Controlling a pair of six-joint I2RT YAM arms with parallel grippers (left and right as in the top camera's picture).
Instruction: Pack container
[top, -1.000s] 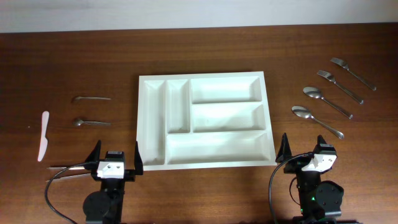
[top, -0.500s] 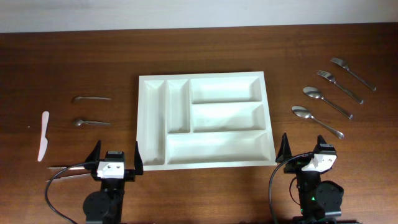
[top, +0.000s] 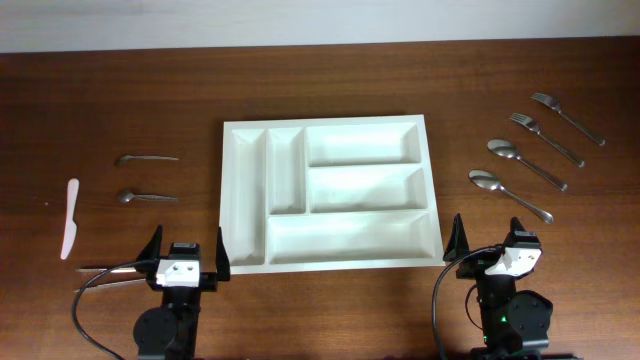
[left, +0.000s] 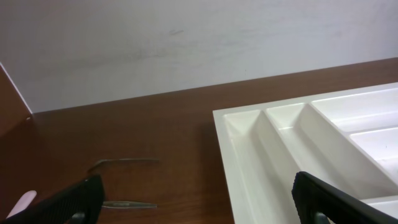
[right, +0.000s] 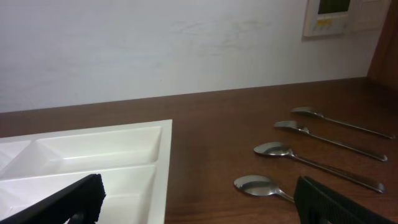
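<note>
The brown wooden bench (top: 120, 80) carries everything, and the container (top: 345, 238) lies in its middle, flat, with its long side turned to the two arms and all five compartments bare. As nothing lies in it yet, we judge that the packing is at its very first step. The next move calls for one arm to go out to its own side and come down low, because what must be picked lies flat and thin on the wood, and the fingers will have to close across a narrow handle. Both arms are folded at the near edge. The left pincer (top: 188, 238) stands just before the near left corner of the container, and the right pincer (top: 488, 235) just beside the near right corner. Each is released, with the fingers spread wide and nothing between them. To the right, well apart from the container, lie the far fork (top: 567, 117), the near fork (top: 545, 138), the far spoon (top: 525, 163) and the near spoon (top: 510, 194). To the left lie the white knife (top: 70, 218), the upper small spoon (top: 146, 158) and the lower small spoon (top: 146, 197).
</note>
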